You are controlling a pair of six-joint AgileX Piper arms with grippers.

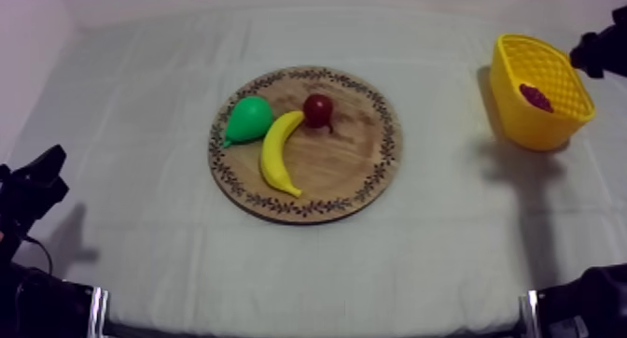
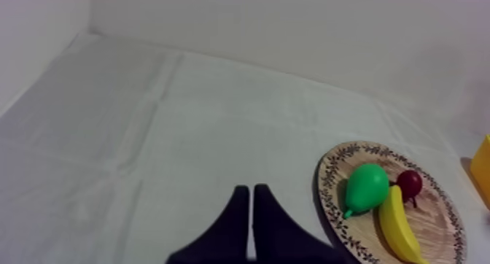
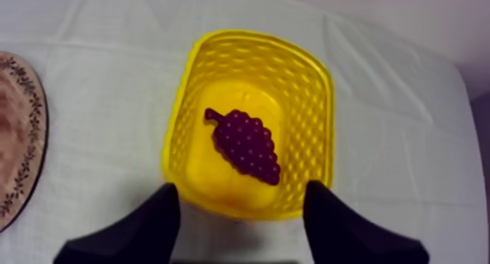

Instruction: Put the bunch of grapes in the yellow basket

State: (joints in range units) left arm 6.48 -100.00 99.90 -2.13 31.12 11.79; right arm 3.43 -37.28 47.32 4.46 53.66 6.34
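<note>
The purple bunch of grapes [image 3: 245, 145] lies flat on the floor of the yellow basket [image 3: 184, 92], which stands at the table's far right [image 1: 511, 97]; a bit of the grapes [image 1: 536, 97] shows inside it from above. My right gripper [image 3: 243, 208] hangs open above the basket's near rim, fingers [image 3: 155, 222] wide apart and holding nothing; from above it sits at the upper right [image 1: 595, 50]. The round wooden board [image 1: 359, 160] lies mid-table. My left gripper [image 2: 251, 208] is shut on nothing, low at the left [image 1: 35, 185].
On the board lie a green pear [image 1: 248, 119], a banana [image 1: 277, 151] and a small red fruit [image 1: 318, 108]. The left wrist view also takes in the board [image 2: 430, 208] with the pear [image 2: 366, 187]. White walls close off the table's back and left.
</note>
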